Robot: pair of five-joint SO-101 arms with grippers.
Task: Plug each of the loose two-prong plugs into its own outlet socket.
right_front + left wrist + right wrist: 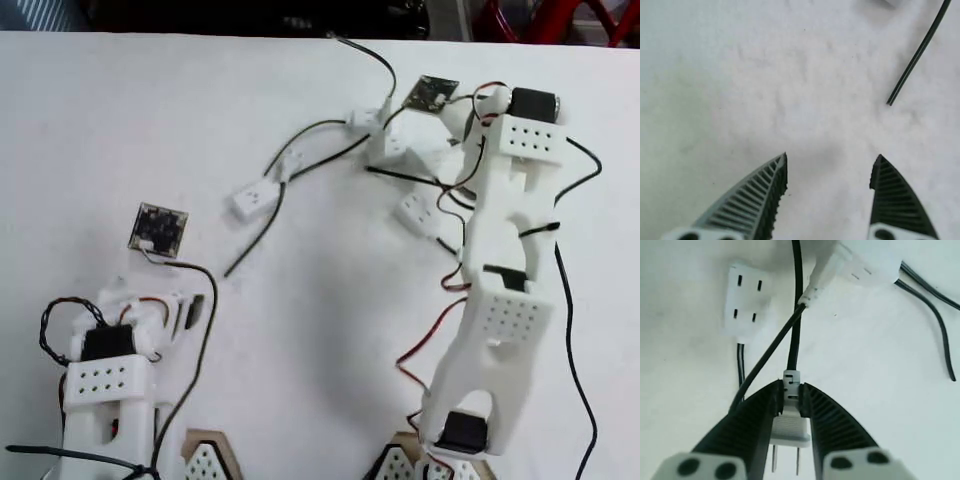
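Note:
My right gripper (789,405) is shut on the neck of a white two-prong plug (789,427), whose prongs point back toward the wrist camera. Its black cord (795,325) runs forward over the table. Beyond it lies a white outlet block (747,300) with two pairs of bare slots. Another white outlet (860,267) has a white plug seated in it. In the high view the right gripper (395,150) is at the far right among cords and outlets (420,213). My left gripper (830,170) hangs open over bare table at the near left (187,312).
A third white outlet block (256,197) lies mid-table on a black cord. A loose black cord end (890,101) lies ahead of the left gripper. Black and red arm cables trail along the right arm (500,300). The white table (330,330) is bare between the arms.

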